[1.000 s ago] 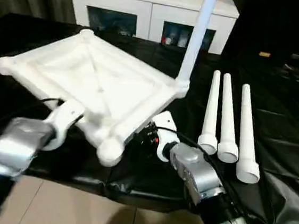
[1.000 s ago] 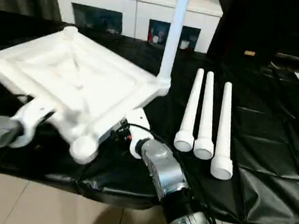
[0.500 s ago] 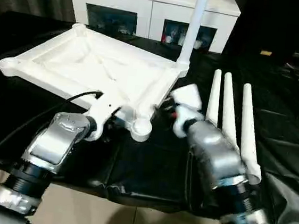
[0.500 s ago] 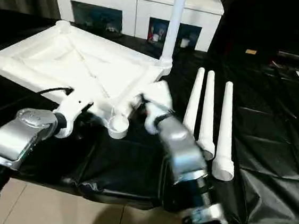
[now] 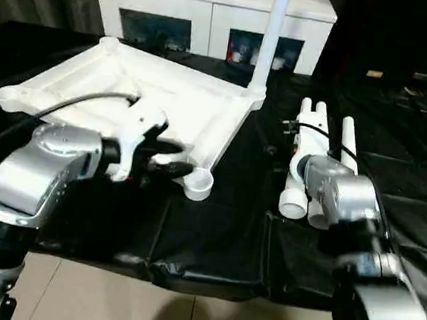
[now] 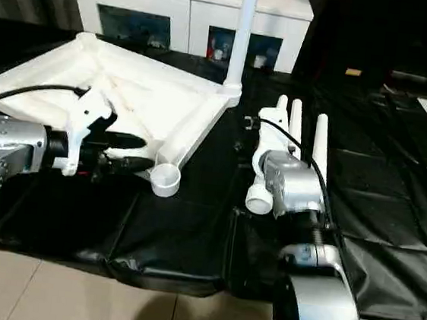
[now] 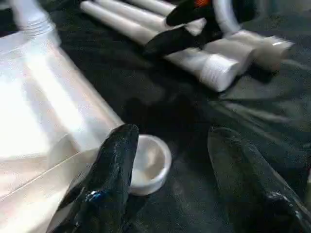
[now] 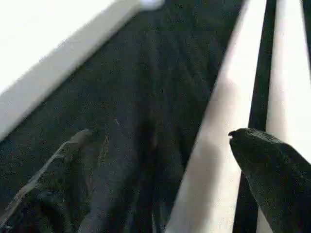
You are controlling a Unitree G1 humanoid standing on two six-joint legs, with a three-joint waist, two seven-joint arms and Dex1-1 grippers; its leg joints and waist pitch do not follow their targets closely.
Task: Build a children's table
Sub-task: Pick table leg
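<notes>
Nearest, left end effector [image 7: 170,194] spread open at the empty corner socket [image 5: 197,182] of the inverted white children's table [image 5: 151,96]; right end effector [image 8: 160,194] open astride one of three loose legs [image 5: 305,162]. Beyond, black-covered worktop [image 5: 214,229] bare between them; one fitted leg [image 5: 268,40] upright; white cabinet [image 5: 214,11].

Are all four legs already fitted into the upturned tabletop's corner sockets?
No. One leg stands upright in a far corner of the tabletop, three legs lie on the black sheet, and the near socket is empty.
</notes>
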